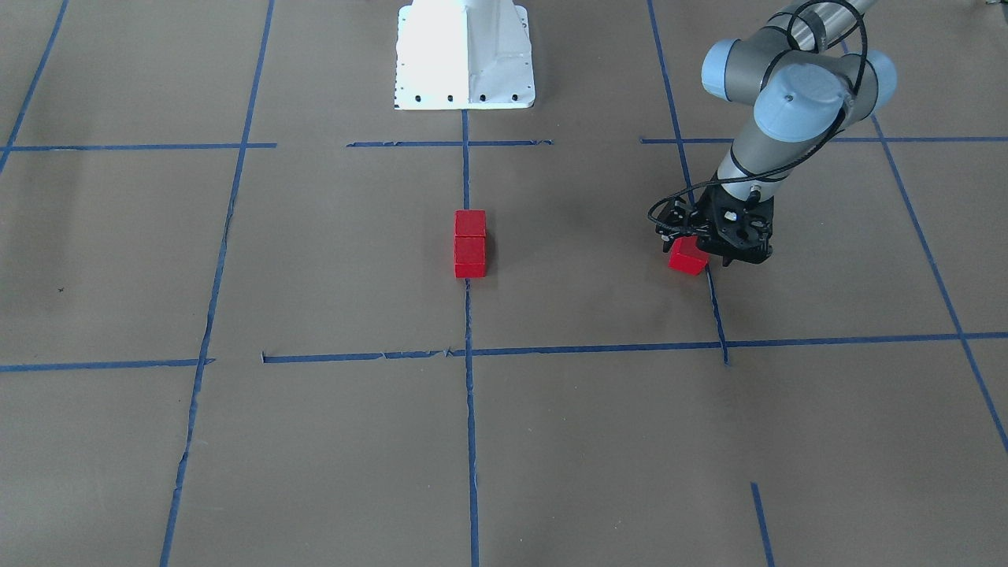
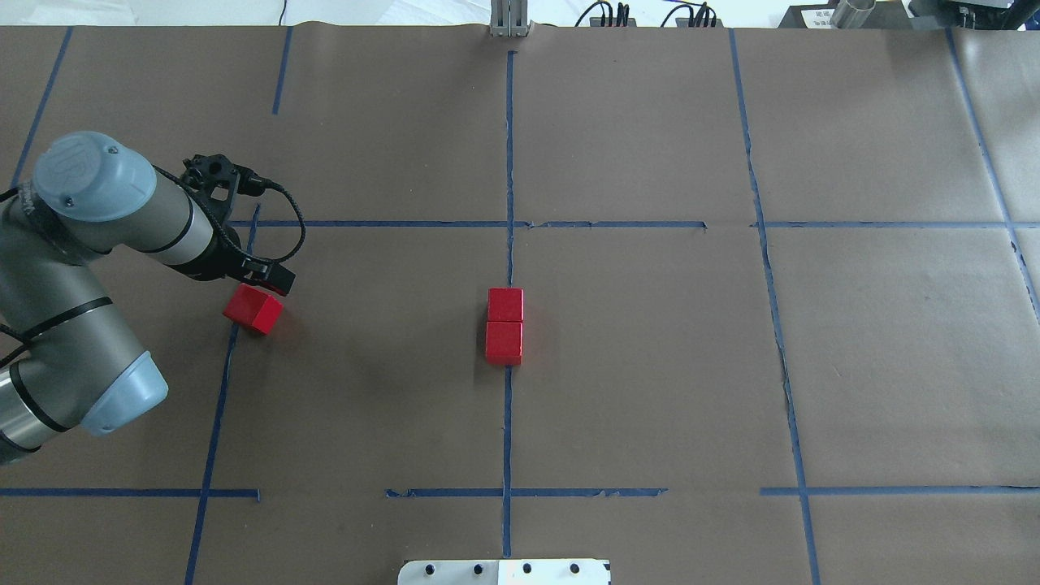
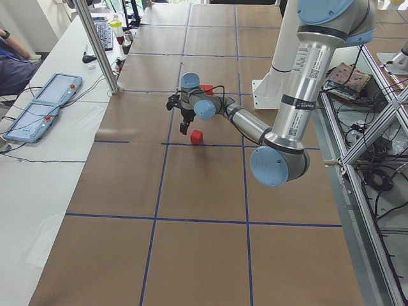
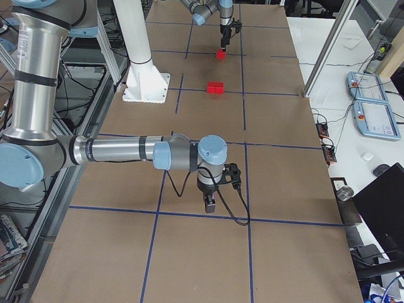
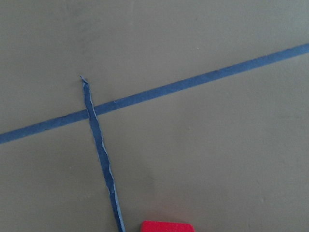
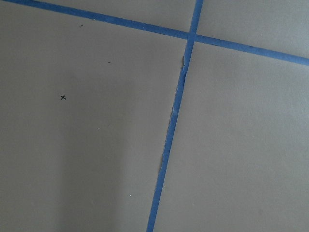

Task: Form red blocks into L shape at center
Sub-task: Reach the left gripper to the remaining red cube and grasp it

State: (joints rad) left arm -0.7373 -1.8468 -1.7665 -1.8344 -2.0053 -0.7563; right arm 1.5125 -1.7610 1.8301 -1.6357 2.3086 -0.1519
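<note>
Premises: a robotics laboratory. The table [image 3: 204, 255] is papered brown and marked off by a blue tape grid [image 3: 157, 172]. A white arm pedestal [image 4: 148, 85] is bolted at the table's edge. Beside the table stand a white bench [image 3: 38, 191] carrying teach pendants [image 3: 41, 115], aluminium framing [image 3: 95, 44] and loose cabling [image 3: 376, 172].

A table covered in brown paper [image 2: 650, 374] is marked with a grid of blue tape lines [image 2: 778, 325]. Two small bright red matte cubes [image 2: 504, 323] sit touching, end to end, on the long central tape line [image 2: 507, 422]. A third red cube [image 2: 253, 309], turned askew, sits well apart beside another line. A white metal base plate [image 1: 465, 55] stands at the table's edge.
</note>
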